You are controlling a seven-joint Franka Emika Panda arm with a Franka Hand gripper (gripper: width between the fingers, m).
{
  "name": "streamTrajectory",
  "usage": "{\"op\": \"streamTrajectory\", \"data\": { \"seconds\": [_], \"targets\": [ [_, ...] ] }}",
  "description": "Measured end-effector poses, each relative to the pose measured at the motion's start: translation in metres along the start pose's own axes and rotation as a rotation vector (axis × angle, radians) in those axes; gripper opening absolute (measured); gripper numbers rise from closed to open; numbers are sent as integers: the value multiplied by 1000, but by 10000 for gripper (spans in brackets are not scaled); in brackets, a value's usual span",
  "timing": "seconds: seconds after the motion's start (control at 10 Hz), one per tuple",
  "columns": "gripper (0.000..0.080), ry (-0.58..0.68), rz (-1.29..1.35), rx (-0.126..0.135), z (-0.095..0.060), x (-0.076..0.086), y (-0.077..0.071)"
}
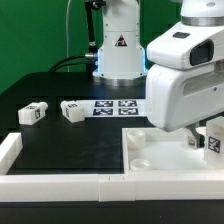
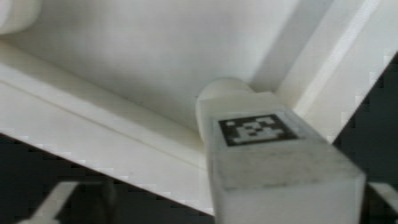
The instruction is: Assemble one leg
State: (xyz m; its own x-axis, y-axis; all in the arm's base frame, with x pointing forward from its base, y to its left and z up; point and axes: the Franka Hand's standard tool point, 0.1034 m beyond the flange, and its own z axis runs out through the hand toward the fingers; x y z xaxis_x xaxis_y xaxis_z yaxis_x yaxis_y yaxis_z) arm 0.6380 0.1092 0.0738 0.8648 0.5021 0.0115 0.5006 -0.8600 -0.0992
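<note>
One leg (image 2: 267,150) is seen between the open fingers, standing in the white panel's corner at 3 o'clock. Two further legs (image 1: 33,113) lie on the bench (image 1: 60,140) at 9 o'clock, beside the marker board (image 1: 115,106).

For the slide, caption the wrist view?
Wrist view: tagged white leg seen standing beside the white panel's raised rim.

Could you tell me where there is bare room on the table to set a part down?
The black table is bare in front of the two loose legs, up to the white wall. It is crowded at the exterior view's right, where the gripper hangs over the square panel.
</note>
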Motion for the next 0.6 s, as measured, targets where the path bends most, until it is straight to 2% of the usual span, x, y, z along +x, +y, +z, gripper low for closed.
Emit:
{"op": "streamTrajectory", "data": {
  "seconds": [0.2, 0.6],
  "targets": [
    [289, 0, 0, 0, 0, 0, 0],
    [291, 1, 113, 1, 0, 0, 2]
  ]
}}
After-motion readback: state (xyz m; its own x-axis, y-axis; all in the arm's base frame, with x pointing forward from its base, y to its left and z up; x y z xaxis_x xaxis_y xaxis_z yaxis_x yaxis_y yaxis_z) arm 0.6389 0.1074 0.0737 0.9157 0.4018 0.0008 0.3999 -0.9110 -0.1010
